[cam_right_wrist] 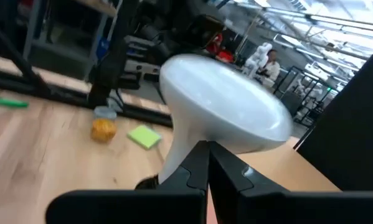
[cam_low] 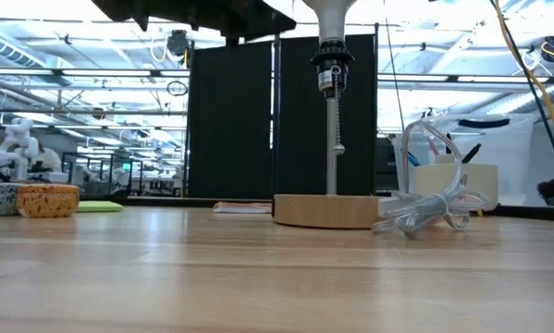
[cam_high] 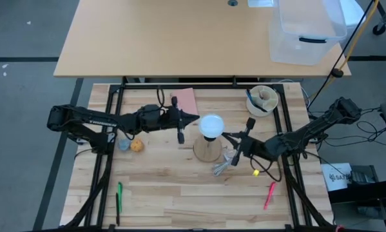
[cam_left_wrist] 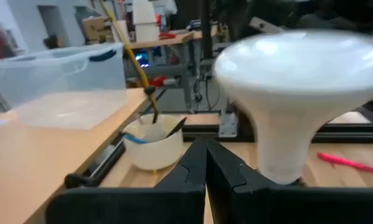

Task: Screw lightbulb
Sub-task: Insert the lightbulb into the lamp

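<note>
The white lightbulb point(cam_high: 211, 124) sits upright in the black socket point(cam_low: 329, 65) on a thin rod above the round wooden base point(cam_low: 327, 211). My left gripper point(cam_high: 196, 119) is shut and points level at the bulb from the table's left. In its wrist view the fingertips point(cam_left_wrist: 205, 149) stand just beside the bulb's neck point(cam_left_wrist: 286, 149). My right gripper point(cam_high: 224, 135) is also shut and comes level from the right and near side. In its own wrist view the tips point(cam_right_wrist: 208, 149) lie in front of the neck point(cam_right_wrist: 180, 149), below the dome. My left gripper's shut fingertips are right at the lightbulb's left side, level; whether they touch it I cannot tell. My right gripper's shut fingertips are at the bulb's neck point(cam_right_wrist: 185, 155) from the right-near side, level; its own fingers hide the spot, so I cannot tell whether they touch.
A looped clear object point(cam_high: 221, 166) lies beside the base. Also on the table are a white bowl with pens point(cam_high: 262, 98), a pink sheet point(cam_high: 185, 100), an orange ball point(cam_high: 137, 145), a green pen point(cam_high: 119, 193) and a pink pen point(cam_high: 270, 193). A clear bin point(cam_high: 307, 32) stands on the far table.
</note>
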Controlling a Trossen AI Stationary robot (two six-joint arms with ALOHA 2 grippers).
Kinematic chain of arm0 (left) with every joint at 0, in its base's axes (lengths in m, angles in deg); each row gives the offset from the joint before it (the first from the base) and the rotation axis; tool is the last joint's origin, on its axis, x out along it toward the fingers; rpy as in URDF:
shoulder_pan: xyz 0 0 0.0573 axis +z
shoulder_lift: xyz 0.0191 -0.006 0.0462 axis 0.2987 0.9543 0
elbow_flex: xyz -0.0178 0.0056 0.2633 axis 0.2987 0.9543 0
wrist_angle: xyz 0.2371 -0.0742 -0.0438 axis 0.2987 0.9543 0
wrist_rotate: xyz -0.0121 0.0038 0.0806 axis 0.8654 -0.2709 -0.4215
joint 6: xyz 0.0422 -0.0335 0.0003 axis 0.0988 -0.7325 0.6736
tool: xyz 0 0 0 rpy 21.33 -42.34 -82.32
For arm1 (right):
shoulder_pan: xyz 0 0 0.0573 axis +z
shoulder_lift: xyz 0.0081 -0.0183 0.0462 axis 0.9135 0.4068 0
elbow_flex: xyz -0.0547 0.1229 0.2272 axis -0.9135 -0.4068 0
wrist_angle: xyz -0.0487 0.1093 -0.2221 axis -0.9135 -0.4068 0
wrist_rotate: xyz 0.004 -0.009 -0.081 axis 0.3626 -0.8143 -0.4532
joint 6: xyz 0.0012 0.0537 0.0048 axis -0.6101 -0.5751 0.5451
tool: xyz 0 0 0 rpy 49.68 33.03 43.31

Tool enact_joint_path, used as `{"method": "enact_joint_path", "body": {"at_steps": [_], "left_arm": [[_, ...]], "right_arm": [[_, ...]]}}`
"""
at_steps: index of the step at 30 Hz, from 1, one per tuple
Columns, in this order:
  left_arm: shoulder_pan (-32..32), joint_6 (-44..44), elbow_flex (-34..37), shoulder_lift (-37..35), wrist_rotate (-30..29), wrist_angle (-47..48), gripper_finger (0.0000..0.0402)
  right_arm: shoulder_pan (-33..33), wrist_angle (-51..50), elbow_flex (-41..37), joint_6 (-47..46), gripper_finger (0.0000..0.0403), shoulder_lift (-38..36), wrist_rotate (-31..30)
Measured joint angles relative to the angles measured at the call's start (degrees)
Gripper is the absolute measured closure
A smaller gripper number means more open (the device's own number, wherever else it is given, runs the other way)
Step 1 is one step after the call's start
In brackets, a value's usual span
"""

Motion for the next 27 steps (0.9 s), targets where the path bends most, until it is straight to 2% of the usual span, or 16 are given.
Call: {"method": "enact_joint_path", "body": {"at_steps": [7, 13, 24, 27], "left_arm": [[-0.41, 1.45, 0.0, -0.69, 0.23, -0.16, 0.0402], [-0.65, 2.36, 0.0, -2.76, 0.77, -0.72, 0.0402], [-3.67, 4.2, 0.0, -5.28, 0.3, -1.14, 0.0402], [-4.72, 5.42, 0.02, -5.26, 2.29, -1.42, 0.0402]], "right_arm": [[0.26, -2.98, 0.0, -3.25, 0.0403, 0.12, -0.77], [-1.18, -3.37, 0.0, -4.04, 0.0403, 0.12, -6.84], [-7.16, 0.18, 0.0, -1.36, 0.0403, 0.03, -6.51], [-8.24, 1.66, 0.0, -0.2, 0.0403, 0.03, -6.03]]}}
